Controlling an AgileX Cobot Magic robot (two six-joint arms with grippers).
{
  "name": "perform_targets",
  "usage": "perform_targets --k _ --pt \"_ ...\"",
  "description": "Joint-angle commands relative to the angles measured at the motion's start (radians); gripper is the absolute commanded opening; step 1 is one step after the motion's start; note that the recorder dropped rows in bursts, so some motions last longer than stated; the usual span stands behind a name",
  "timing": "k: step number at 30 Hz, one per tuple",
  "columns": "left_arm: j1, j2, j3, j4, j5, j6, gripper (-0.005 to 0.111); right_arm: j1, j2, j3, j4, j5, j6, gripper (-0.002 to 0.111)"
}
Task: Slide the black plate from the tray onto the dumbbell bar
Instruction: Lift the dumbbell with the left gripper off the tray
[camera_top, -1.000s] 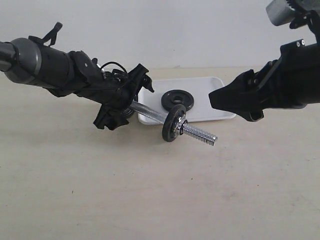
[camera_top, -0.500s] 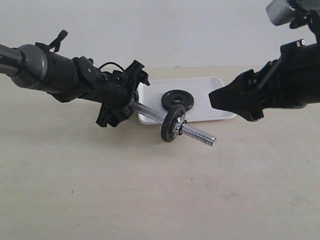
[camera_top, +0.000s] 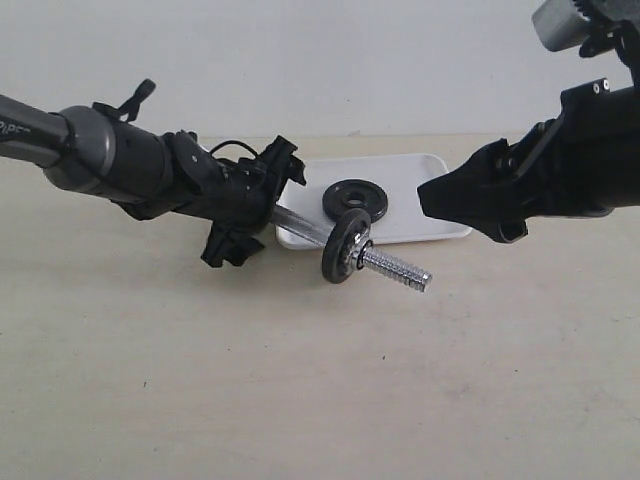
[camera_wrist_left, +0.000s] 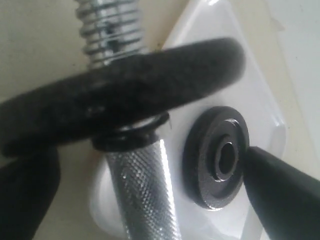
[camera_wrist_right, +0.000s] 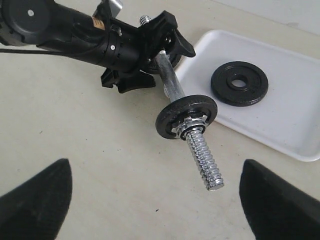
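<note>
Chrome threaded dumbbell bar (camera_top: 300, 226), centre frame, loose between wide fingers of left gripper (camera_top: 262, 205); right gripper (camera_wrist_right: 154, 166) fingers wide, empty; risk: unheld bar rolls.

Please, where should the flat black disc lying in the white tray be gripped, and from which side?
Probably from above: the small round black metal disc lies flat in the shallow white plastic tray, so its edge is low. One finger in the centre hole, the other outside the rim, looks the safest grip.
</note>
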Motion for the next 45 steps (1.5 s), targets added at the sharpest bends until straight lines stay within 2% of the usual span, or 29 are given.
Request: perform_targets --k 1,10,33,39,45 --pt "-0.027 0.027 -0.024 0.000 -0.007 0.009 0.092 0.001 -0.001 0.002 -0.001 0.013 0.003 0.082" --pt "-0.027 0.033 -0.078 0.009 -0.040 0.045 0.092 0.001 -0.001 0.002 -0.001 0.030 0.003 0.082" --pt "-0.026 0.044 -0.078 0.023 -0.113 0.096 0.092 0.001 -0.001 0.002 -0.004 0.025 -0.001 0.082" --pt "-0.026 0.044 -0.078 0.028 -0.113 0.097 0.087 0.001 -0.001 0.002 -0.005 0.026 -0.001 0.082" --pt "-0.026 0.044 -0.078 0.028 -0.118 0.097 0.086 0.001 -0.001 0.002 -0.005 0.026 -0.001 0.082"
